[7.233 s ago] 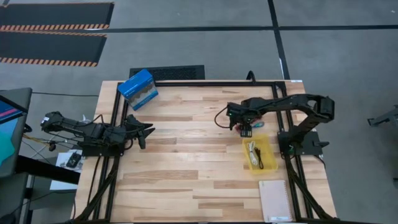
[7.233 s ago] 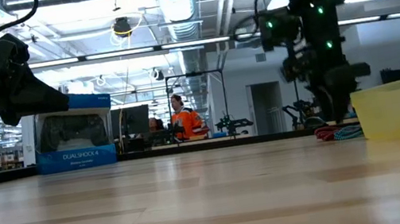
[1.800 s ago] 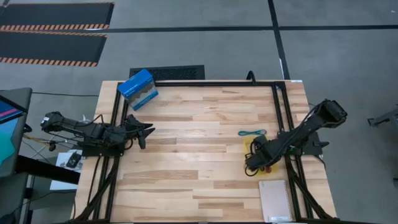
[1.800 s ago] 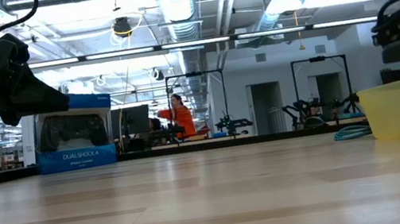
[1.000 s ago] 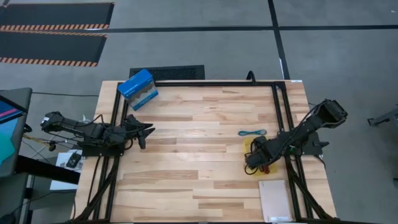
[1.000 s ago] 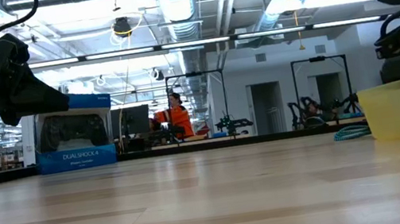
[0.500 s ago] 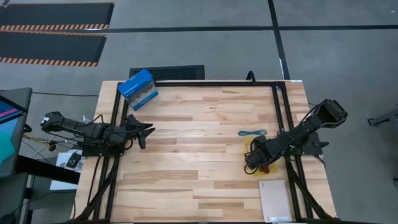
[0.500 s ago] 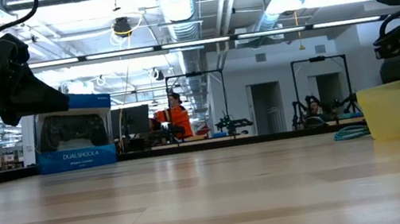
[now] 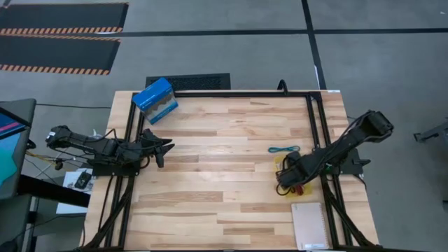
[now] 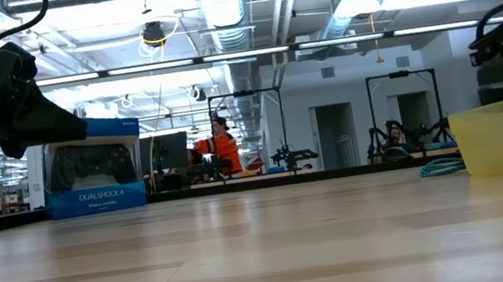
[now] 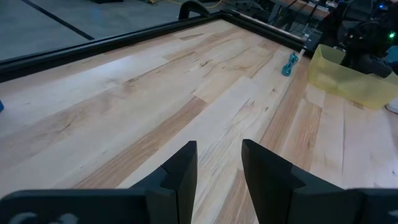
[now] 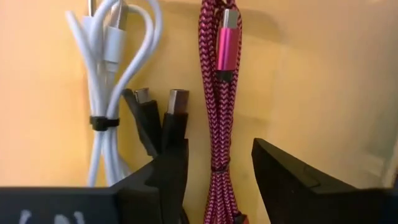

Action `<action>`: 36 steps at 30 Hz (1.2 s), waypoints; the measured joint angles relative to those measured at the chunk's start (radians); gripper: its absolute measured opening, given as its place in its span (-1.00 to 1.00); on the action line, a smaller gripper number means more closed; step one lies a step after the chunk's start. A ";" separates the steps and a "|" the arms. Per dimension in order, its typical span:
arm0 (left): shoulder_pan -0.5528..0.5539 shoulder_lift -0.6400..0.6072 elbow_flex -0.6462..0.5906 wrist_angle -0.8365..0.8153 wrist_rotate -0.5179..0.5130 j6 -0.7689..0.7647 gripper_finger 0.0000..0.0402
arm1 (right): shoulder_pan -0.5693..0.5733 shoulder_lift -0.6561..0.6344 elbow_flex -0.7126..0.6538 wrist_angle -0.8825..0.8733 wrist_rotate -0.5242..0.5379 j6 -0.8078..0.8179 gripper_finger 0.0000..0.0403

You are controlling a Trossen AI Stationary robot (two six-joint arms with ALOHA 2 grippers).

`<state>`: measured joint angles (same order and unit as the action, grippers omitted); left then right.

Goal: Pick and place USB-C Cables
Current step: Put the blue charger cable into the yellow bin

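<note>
My right gripper (image 12: 219, 180) hangs open and low inside the yellow tray (image 12: 323, 74) near the table's right edge. Three bundled cables lie on the tray's floor side by side: the white one (image 12: 106, 81), the black one (image 12: 158, 118) and the dark red one (image 12: 219, 93). The dark red cable runs between my right fingers, and I see no touch. The teal-blue cable (image 9: 283, 149) lies on the table just beyond the tray's far side. My left gripper (image 11: 217, 174) waits open above the table's left edge.
A big blue box (image 9: 155, 100) stands at the far left corner. A pale notebook (image 9: 309, 225) lies at the near right corner, just nearer than the tray (image 9: 280, 164). Bare wood spans the table's middle between the arms. A person in orange stands in the room beyond (image 10: 223, 151).
</note>
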<state>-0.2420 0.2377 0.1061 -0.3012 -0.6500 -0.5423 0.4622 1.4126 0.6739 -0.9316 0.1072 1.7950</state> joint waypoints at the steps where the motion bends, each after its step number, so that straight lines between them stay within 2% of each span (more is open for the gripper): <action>1: 0.000 0.000 0.000 0.000 0.000 0.000 -0.44 | 0.000 -0.009 0.000 -0.001 0.000 0.000 -0.01; 12: 0.000 0.000 0.000 0.000 0.000 0.000 -0.44 | 0.000 -0.123 0.000 0.001 0.029 -0.024 -0.07; 22: 0.000 0.000 0.000 0.000 0.000 0.000 -0.44 | -0.020 -0.306 0.002 0.018 0.031 -0.108 -0.07; 29: 0.000 0.000 0.000 0.000 0.000 0.000 -0.44 | -0.122 -0.409 0.019 0.157 0.096 -0.335 -0.06; 36: 0.000 0.000 0.000 0.000 0.000 0.000 -0.44 | -0.276 -0.428 0.089 0.408 0.150 -0.776 -0.07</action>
<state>-0.2422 0.2377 0.1061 -0.3012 -0.6500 -0.5423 0.1860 0.9848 0.7630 -0.5232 0.2573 1.0188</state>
